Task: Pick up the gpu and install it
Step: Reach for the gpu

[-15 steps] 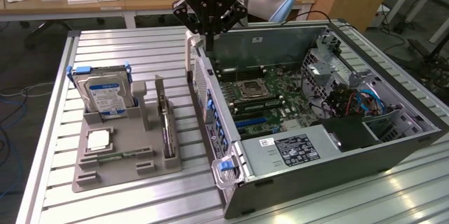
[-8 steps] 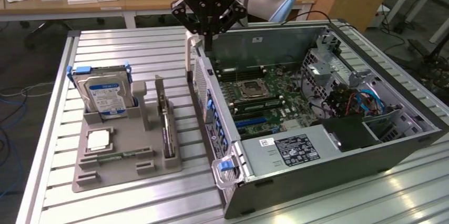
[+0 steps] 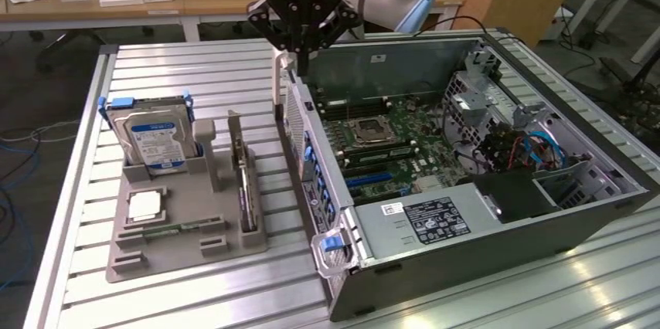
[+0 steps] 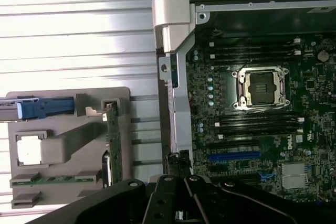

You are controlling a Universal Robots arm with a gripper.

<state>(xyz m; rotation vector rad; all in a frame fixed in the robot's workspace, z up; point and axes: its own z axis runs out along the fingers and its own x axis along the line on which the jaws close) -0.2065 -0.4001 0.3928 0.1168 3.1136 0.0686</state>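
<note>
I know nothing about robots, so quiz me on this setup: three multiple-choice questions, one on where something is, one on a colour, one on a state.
1. Where is the gpu?
A) standing on edge in the grey tray
B) lying flat on a wooden desk
C) lying on the floor

2. What colour is the label on the hard drive?
A) red
B) blue and white
C) yellow

3. How is the computer case?
A) shut on all sides
B) open, with the motherboard showing
C) wrapped in plastic

Answers:
1 A, the thin card stands upright in a slot of the tray, beside the case.
2 B, the label shows blue and white.
3 B, the sockets and slots of the board are in plain sight.
</note>
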